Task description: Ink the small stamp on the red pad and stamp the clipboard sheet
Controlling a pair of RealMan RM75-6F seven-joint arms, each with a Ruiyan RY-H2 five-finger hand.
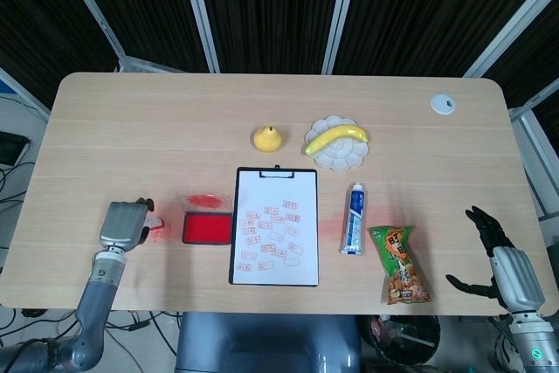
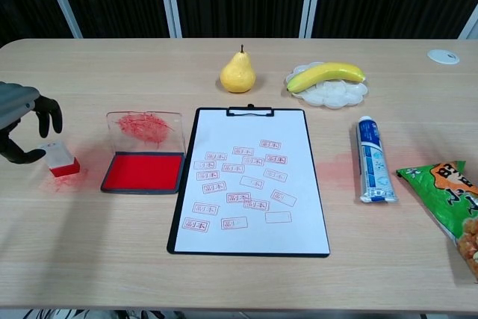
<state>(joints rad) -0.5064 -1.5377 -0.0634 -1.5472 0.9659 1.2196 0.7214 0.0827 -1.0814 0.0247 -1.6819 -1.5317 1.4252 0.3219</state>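
Observation:
The small stamp, white with a red base, stands on the table left of the red ink pad, whose clear lid is folded back. My left hand hovers at the stamp, its fingers curled above it and its thumb to the left; they are apart and I cannot see them touch it. In the head view the left hand leaves most of the stamp in view. The clipboard sheet bears several red prints. My right hand hovers open at the table's near right corner.
A pear and a banana on a white plate sit behind the clipboard. A toothpaste tube and a snack bag lie to its right. Red smears stain the table around the stamp.

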